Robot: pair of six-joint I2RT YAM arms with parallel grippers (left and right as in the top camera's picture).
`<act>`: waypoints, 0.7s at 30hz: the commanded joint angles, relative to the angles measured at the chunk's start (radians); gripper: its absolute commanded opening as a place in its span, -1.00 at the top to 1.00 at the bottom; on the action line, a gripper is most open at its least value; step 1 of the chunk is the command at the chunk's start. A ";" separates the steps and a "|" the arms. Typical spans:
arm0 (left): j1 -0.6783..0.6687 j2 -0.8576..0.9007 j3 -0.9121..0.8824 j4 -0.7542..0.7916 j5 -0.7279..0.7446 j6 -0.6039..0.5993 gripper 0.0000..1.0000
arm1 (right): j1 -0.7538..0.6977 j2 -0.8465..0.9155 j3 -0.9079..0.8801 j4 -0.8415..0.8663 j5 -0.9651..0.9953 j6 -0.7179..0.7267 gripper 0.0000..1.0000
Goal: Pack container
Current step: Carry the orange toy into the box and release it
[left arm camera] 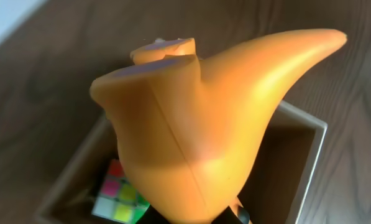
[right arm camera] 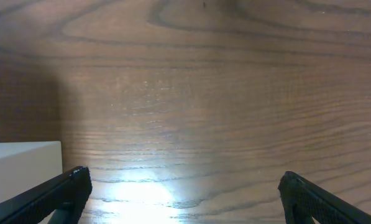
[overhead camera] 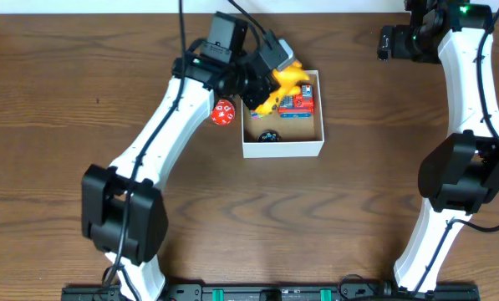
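Desk (right arm camera: 204,93): dark brown wood with bold grain is seen; a smooth, lightly polished finish is shown by a pale patch of glare.
Container (overhead camera: 282,150): thin cardboard is seen, matt white outside and dull tan-brown inside.
Yellow-orange toy (left arm camera: 197,137): a smooth moulded surface with a soft satin sheen is seen, crossed by a fine seam; plastic or rubber cannot be told.
Puzzle cube (left arm camera: 120,199): bright coloured squares are seen, plastic-looking; the finish is blurred.
Arms (overhead camera: 161,138): smooth white shells are seen, joined by matt black housings.
Right gripper (right arm camera: 185,180): black, matt, faintly grainy surfaces are seen.
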 commanded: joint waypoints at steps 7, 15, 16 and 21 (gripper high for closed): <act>-0.005 0.089 0.002 -0.069 0.018 0.148 0.88 | -0.006 0.000 0.019 0.000 -0.004 0.013 -0.99; -0.005 0.098 0.002 -0.127 0.017 0.206 0.71 | -0.006 0.000 0.019 0.000 -0.004 0.013 -0.99; -0.005 0.098 0.002 -0.129 0.017 0.205 0.53 | -0.006 0.000 0.019 0.000 -0.004 0.013 -0.98; -0.005 0.097 0.002 -0.143 0.017 0.205 -0.08 | -0.006 0.000 0.019 0.000 -0.004 0.013 -0.99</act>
